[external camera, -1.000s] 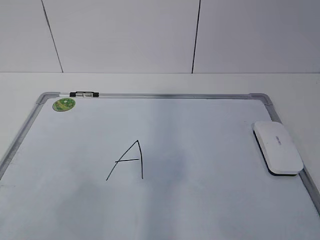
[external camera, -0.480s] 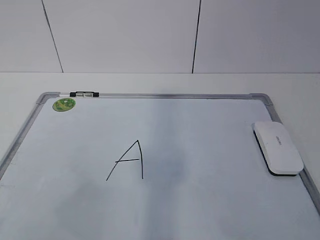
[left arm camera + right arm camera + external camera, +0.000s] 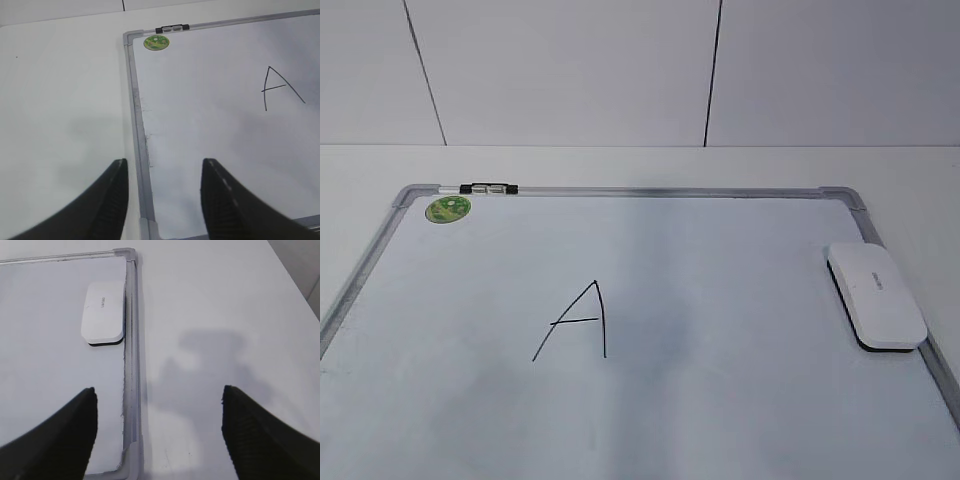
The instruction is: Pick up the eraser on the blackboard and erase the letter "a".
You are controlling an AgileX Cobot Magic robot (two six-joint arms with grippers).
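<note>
Ahead of the right gripper and to its left, the eraser lies flat on the blackboard, touching its frame; the jaws stand wide apart, holding nothing. Beyond the left gripper, its jaws also apart over the frame, the letter "A" sits up and right.

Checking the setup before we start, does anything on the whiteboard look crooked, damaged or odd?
Only small things: the eraser lies at a slant against the blackboard's right frame, and the frame's left edge shows dark scuffs. The drawn letter is an angular capital A.
</note>
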